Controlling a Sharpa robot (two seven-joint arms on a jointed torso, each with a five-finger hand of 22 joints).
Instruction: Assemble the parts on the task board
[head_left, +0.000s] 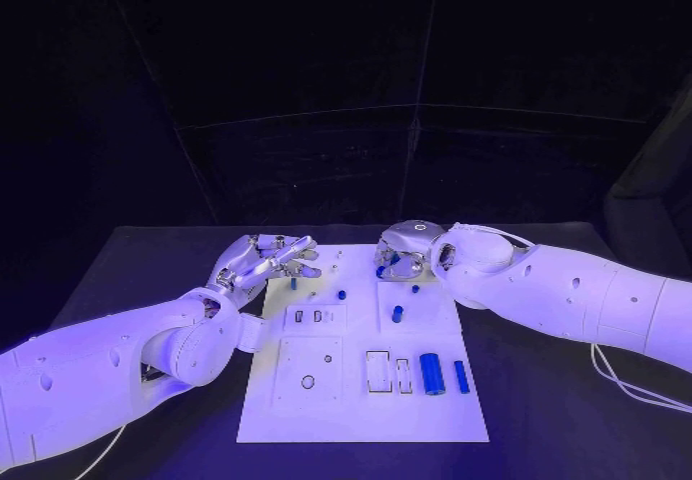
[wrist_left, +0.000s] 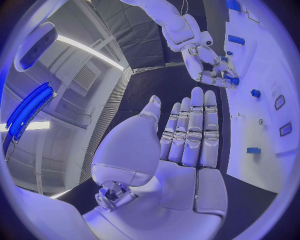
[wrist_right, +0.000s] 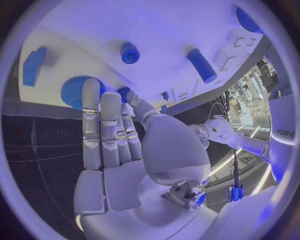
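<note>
Right robot hand (head_left: 402, 256) reaching at task board (head_left: 364, 415) far edge, fingers touching a blue part (wrist_left: 233, 80) (grip unclear); left robot hand (head_left: 268, 260) spread empty beside; next: secure pinch, then seat.

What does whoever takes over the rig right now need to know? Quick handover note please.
Left hand: open, fingers spread, holding nothing, at the far left edge of the task board.
Right hand: over the board's far edge by a small blue part; whether it grips that part cannot be told.
Parts: two blue cylinders lie side by side at the near right; a few small blue pieces sit mid-board.
Done: cannot tell what is seated.
Left: the near rectangular slots look unfilled and the loose cylinders look unplaced.
</note>
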